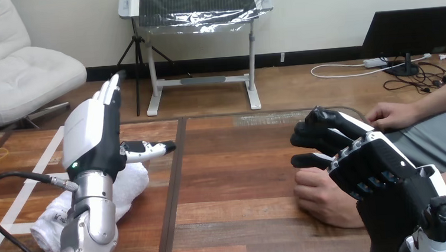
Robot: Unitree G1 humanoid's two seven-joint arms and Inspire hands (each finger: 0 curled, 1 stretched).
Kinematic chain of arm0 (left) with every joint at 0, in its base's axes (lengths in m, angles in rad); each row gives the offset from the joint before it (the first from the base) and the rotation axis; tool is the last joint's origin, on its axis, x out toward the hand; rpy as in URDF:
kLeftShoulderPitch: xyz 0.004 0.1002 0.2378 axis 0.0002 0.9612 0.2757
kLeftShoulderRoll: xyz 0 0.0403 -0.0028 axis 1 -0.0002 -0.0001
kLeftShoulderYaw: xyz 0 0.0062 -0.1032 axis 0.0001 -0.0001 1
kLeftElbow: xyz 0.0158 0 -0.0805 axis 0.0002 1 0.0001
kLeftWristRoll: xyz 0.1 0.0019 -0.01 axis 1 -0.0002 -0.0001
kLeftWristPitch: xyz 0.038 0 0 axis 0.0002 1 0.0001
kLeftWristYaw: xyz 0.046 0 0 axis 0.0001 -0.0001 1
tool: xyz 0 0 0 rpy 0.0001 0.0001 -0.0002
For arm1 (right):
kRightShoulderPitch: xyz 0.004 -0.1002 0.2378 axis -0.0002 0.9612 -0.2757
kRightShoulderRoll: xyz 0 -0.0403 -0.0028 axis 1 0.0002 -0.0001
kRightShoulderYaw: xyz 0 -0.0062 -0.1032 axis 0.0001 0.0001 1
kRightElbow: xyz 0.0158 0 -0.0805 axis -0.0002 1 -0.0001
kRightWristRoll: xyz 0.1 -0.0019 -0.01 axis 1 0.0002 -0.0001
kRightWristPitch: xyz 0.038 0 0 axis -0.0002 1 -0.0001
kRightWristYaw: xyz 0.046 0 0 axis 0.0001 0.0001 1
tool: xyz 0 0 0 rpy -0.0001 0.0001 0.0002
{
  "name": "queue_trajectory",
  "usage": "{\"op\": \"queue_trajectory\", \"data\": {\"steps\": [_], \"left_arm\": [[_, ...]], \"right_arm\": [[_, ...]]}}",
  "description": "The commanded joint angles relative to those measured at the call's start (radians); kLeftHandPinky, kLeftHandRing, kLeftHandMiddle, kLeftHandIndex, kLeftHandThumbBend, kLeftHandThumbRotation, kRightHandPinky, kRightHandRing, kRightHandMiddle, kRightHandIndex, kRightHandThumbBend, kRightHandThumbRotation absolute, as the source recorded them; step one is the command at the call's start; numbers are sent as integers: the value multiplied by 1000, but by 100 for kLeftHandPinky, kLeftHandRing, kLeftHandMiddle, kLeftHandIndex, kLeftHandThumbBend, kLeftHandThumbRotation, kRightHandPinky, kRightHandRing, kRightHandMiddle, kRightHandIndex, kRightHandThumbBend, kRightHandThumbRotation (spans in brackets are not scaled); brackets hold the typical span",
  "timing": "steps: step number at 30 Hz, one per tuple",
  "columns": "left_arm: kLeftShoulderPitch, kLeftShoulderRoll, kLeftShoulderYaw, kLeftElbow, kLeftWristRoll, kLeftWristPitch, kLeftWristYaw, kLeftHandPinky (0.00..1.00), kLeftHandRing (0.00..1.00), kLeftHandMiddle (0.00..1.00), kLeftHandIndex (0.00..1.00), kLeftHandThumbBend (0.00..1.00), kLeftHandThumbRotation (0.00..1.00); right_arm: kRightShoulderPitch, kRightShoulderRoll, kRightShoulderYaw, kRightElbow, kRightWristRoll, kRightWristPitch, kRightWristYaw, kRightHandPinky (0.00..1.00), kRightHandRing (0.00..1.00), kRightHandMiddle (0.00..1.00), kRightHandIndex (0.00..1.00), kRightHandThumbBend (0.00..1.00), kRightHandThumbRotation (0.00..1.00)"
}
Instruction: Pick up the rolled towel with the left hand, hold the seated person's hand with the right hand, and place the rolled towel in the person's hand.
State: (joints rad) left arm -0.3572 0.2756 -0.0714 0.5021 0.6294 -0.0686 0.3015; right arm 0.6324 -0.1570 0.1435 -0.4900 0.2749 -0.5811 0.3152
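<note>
Towel [132,184] diagonal, near-left to far-right, under open left robot hand [93,137]; right robot hand [372,162]: grip unclear.

Left hand [94,135] (fingers straight) over towel [131,189]

The brown plank wooden table [236,178] carries a white rolled terry towel [131,186] at its left, and the person's hand [320,193] rests at its right

Rolled towel [134,182] left, person's hand [323,197] right
</note>
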Motion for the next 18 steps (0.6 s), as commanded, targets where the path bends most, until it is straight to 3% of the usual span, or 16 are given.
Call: {"op": "queue_trajectory", "data": {"steps": [1,18], "left_arm": [[-83,27,-29,10,26,27,26,98,94,95,92,100,20],[-80,18,-67,-27,62,200,11,96,92,93,92,100,25]], "right_arm": [[-37,16,-2,-5,-4,-19,-6,71,79,79,80,86,100],[-32,15,-3,-3,4,-26,-2,71,79,79,80,85,100]]}}
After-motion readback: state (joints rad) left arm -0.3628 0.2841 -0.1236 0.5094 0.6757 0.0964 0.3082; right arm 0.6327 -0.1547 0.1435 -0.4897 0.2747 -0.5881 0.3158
